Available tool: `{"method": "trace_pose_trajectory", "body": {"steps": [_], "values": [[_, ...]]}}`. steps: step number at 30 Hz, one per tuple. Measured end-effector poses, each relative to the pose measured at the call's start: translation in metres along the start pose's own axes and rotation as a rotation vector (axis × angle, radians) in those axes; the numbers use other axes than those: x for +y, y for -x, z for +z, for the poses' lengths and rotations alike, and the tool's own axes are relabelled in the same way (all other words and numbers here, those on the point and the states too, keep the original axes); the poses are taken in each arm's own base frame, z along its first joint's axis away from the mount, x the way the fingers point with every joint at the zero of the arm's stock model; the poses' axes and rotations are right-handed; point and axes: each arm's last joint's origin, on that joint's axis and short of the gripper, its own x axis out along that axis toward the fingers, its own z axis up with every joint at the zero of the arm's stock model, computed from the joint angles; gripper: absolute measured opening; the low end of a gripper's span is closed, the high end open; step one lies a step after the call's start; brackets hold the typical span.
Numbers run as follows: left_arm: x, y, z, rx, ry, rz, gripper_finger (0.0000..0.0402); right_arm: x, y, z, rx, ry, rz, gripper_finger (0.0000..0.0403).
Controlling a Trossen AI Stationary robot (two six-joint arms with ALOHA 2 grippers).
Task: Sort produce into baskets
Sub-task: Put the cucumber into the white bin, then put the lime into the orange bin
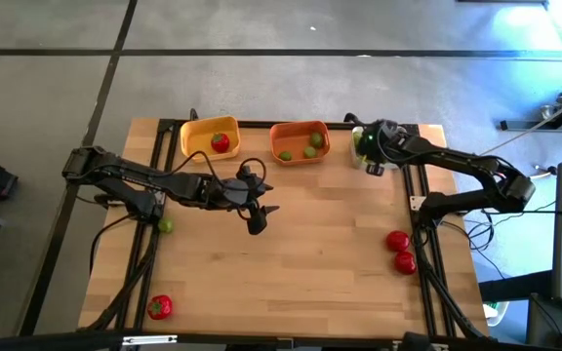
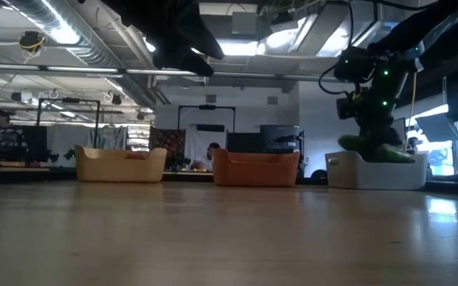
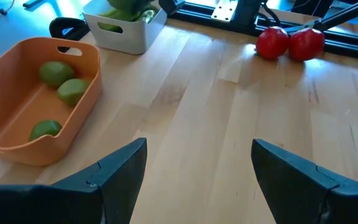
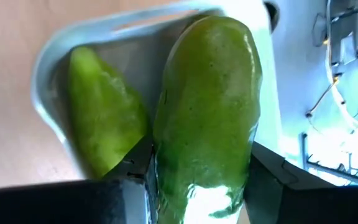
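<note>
My right gripper is shut on a green cucumber over the white basket at the table's far right; it also shows in the high view and the low view. A second cucumber lies in that basket. My left gripper hangs open and empty above the table's middle. The yellow basket holds a red tomato. The orange basket holds three limes. My right gripper pinches the cucumber's two long sides near its near end between its two fingers. It comes from above, pointing down into the white basket. The cucumber reaches out past the fingertips. Whether it rests on the basket, I cannot tell.
Two tomatoes lie near the table's right edge. A lime lies at the left under my left arm, and a tomato lies at the near left corner. The three baskets stand in a row along the far edge.
</note>
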Motion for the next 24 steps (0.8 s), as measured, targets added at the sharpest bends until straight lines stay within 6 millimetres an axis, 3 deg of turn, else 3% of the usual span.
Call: {"method": "trace_pose_trajectory", "body": {"steps": [6,15,24], "values": [[-0.002,0.001,-0.001,0.000,0.002,-0.005,0.0286,0.002,-0.001,-0.003,0.025,-0.014,0.026,0.0165],[-0.002,0.001,-0.001,0.003,0.027,-0.006,0.0286,0.002,-0.002,-0.001,0.036,-0.048,0.017,0.0269],[0.000,0.000,0.004,-0.033,0.012,-0.007,0.0286,-0.037,0.043,0.018,-0.076,-0.213,-0.031,0.0295]]}}
